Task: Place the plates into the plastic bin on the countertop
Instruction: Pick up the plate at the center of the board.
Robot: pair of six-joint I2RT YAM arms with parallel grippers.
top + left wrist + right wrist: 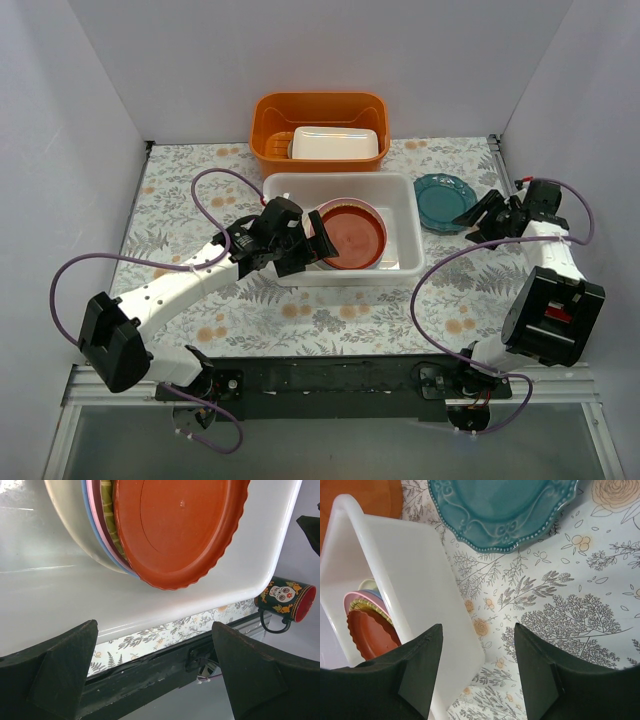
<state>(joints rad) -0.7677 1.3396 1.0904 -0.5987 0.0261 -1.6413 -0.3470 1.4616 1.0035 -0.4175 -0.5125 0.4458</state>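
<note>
The white plastic bin (pixel 400 195) stands mid-countertop (pixel 330 315) and holds a leaning stack of plates, the red-brown plate (pixel 352 238) in front. In the left wrist view the red-brown plate (pixel 180 530) leans on yellow woven (pixel 107 510), pink, light blue and cream plates. A teal scalloped plate (pixel 443 200) lies flat on the cloth right of the bin; it also shows in the right wrist view (pixel 500 510). My left gripper (pixel 312 240) is open and empty at the bin's left side by the stack. My right gripper (pixel 472 222) is open and empty just right of the teal plate.
An orange tub (pixel 320 125) with a small white box (pixel 335 143) in it stands behind the bin. A dark skull-pattern mug (pixel 286 600) shows beyond the table edge in the left wrist view. White walls close three sides.
</note>
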